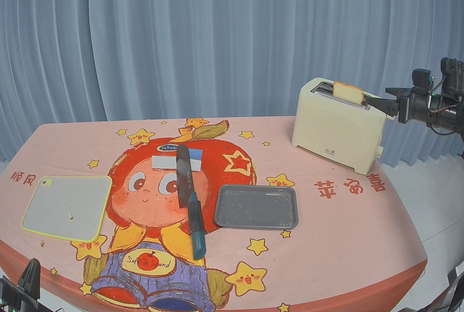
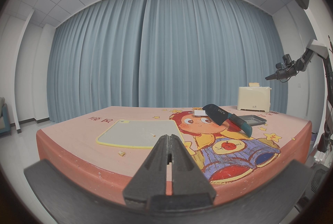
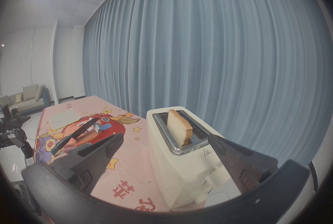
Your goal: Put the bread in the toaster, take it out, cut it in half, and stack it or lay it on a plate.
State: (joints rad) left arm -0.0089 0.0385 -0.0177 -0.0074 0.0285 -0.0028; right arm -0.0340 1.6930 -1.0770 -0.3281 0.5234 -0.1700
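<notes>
While the left arm point(image 1: 28, 281) sits low, jaws together, the right arm point(image 1: 425, 104) hangs level by the toaster point(image 1: 333, 134), jaws spread.

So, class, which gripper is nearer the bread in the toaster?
Right. The right gripper hangs open beside the bread; the left gripper sits far off at the near edge of the table.

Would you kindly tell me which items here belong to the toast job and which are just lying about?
Job: bread slice, toaster, knife, cutting board, grey tray.
Lying about: white-and-blue block under the knife blade, crumb.
</notes>
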